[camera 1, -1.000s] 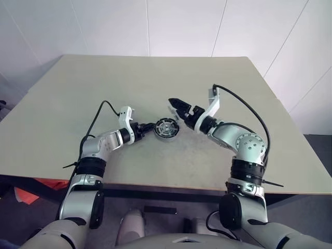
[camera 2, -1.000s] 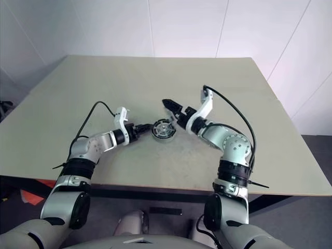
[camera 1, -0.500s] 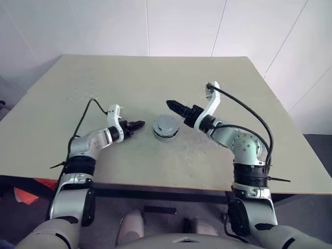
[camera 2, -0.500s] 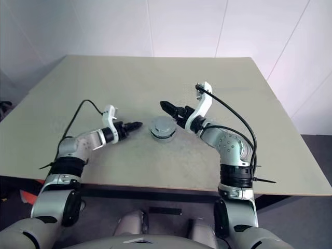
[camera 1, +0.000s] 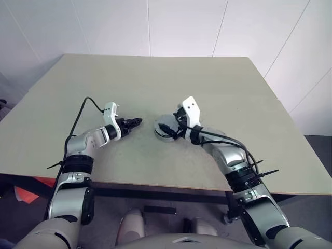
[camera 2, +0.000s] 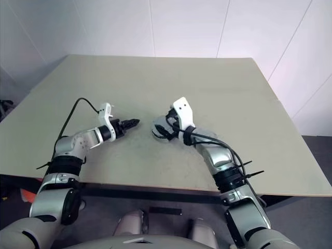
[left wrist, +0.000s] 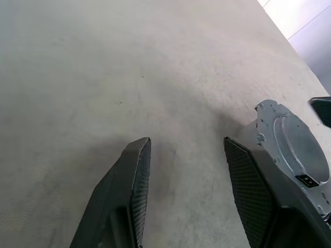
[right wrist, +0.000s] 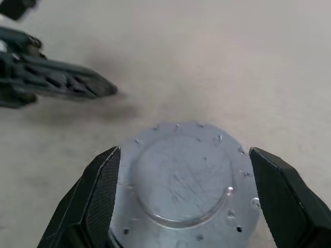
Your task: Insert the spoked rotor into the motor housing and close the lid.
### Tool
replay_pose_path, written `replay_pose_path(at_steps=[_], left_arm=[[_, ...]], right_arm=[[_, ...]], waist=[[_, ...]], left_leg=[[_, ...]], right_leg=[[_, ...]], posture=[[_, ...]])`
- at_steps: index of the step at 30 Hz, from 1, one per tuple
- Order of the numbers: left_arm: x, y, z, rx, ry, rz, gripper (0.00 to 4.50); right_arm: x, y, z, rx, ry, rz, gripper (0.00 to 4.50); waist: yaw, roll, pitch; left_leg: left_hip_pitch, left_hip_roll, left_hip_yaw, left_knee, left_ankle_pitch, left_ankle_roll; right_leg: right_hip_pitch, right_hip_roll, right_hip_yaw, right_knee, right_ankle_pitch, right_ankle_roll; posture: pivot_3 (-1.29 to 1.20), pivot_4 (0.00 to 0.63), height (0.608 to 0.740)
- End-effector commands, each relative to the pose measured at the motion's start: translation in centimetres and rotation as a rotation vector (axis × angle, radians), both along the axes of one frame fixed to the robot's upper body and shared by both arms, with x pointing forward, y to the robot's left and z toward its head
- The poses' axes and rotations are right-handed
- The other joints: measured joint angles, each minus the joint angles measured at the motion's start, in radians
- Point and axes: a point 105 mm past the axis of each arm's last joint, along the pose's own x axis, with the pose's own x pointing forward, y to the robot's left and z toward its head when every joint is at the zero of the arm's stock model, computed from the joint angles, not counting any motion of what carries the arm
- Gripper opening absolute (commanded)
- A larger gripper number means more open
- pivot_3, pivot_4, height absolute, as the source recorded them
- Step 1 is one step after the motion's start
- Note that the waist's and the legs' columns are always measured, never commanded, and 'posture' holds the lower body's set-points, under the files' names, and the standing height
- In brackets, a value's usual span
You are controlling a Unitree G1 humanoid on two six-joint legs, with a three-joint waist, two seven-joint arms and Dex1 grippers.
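Observation:
The silvery-grey lid (right wrist: 181, 178), with a raised round centre and small holes near its edge, lies on top of the motor housing (camera 1: 163, 138) in the middle of the table. The spoked rotor is hidden. My right gripper (right wrist: 184, 152) is open and low over the lid, one finger on each side of it and neither pressing on it. My left gripper (camera 1: 136, 122) is also open and holds nothing. It hovers a short way to the left of the housing (left wrist: 289, 150), apart from it and pointing toward it.
The beige table (camera 1: 155, 83) stretches wide around the parts, with its front edge close to me. White walls stand behind it. Black cables trail from both wrists.
One second ago the spoked wheel showed inside the housing; since then the lid covers it. My left gripper drew back to the left. My right gripper rolled and sank to straddle the lid.

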Motion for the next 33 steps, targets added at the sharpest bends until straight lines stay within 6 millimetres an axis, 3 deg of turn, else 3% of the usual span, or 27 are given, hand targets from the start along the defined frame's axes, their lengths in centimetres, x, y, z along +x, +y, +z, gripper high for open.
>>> replay_pose_path(at_steps=[1, 8, 15, 26, 29, 31, 33], left_arm=[[0.3, -0.2, 1.4, 0.006, -0.055, -0.01, 2.39], [0.1, -0.1, 1.3, 0.011, -0.051, -0.004, 2.39], [0.2, -0.1, 1.3, 0.011, -0.051, 0.004, 2.39], [0.1, -0.3, 1.2, 0.016, -0.049, -0.003, 2.39], [0.0, -0.3, 1.1, 0.018, -0.046, -0.002, 2.39], [0.0, -0.3, 1.0, 0.02, -0.045, -0.003, 2.39], [0.0, -0.3, 1.0, 0.021, -0.044, -0.003, 2.39]], right_arm=[[0.8, 0.6, 1.8, -0.018, -0.117, 0.017, 4.47], [0.8, 0.3, 1.0, -0.047, -0.122, 0.022, 4.47], [-1.1, 1.0, 0.5, -0.044, -0.056, 0.125, 4.47], [-0.1, 0.2, -1.0, -0.079, -0.004, 0.058, 4.47], [0.0, 0.1, -0.8, -0.069, -0.006, 0.056, 3.89], [-0.2, 0.2, -0.4, -0.056, -0.009, 0.075, 3.22], [-0.4, 0.2, 0.0, -0.039, -0.009, 0.088, 3.22]], waist=[[0.0, 0.0, 0.0], [-0.001, 0.0, 0.0], [-0.001, -0.001, 0.0], [-0.003, -0.001, 0.0], [-0.003, -0.001, 0.0], [-0.003, -0.001, 0.0], [-0.003, -0.001, 0.0]], left_leg=[[0.0, 0.0, 0.0, 0.0, 0.0, 0.0], [0.001, 0.0, 0.0, 0.003, -0.001, 0.003], [0.001, 0.001, 0.0, 0.005, -0.003, 0.005], [0.004, 0.001, 0.0, 0.006, -0.003, 0.005], [0.005, 0.001, 0.0, 0.006, -0.003, 0.005], [0.005, 0.001, 0.0, 0.006, -0.003, 0.005], [0.005, 0.001, 0.0, 0.006, -0.003, 0.005]], right_leg=[[0.0, 0.0, 0.0, 0.0, 0.0, 0.0], [0.002, 0.0, 0.0, 0.0, 0.0, -0.001], [0.003, 0.0, 0.0, 0.001, 0.0, -0.001], [0.005, 0.0, 0.0, 0.002, 0.001, -0.001], [0.006, 0.0, 0.0, 0.002, 0.001, -0.001], [0.006, 0.0, 0.0, 0.002, 0.001, -0.001], [0.006, 0.0, 0.0, 0.002, 0.001, -0.001]], posture=[[0.0, 0.0, 0.74], [0.0, 0.0, 0.74], [0.0, 0.0, 0.74], [0.0, 0.0, 0.74], [0.0, 0.0, 0.74], [0.0, 0.0, 0.74], [0.0, 0.0, 0.74]])
